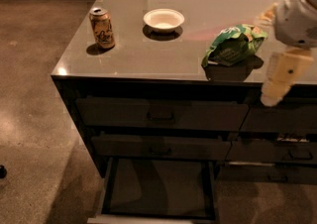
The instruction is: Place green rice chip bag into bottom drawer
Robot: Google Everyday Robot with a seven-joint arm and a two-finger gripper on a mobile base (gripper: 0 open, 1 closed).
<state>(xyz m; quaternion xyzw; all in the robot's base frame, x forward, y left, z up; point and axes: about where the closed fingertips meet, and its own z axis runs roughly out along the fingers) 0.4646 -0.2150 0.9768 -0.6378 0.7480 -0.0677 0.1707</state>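
Rightward, the gripper sits beside the green rice chip bag — open and empty.

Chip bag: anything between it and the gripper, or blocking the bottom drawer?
Nothing visible. The gripper hangs just right of the chip bag; the bottom drawer is open below, nothing showing inside it.
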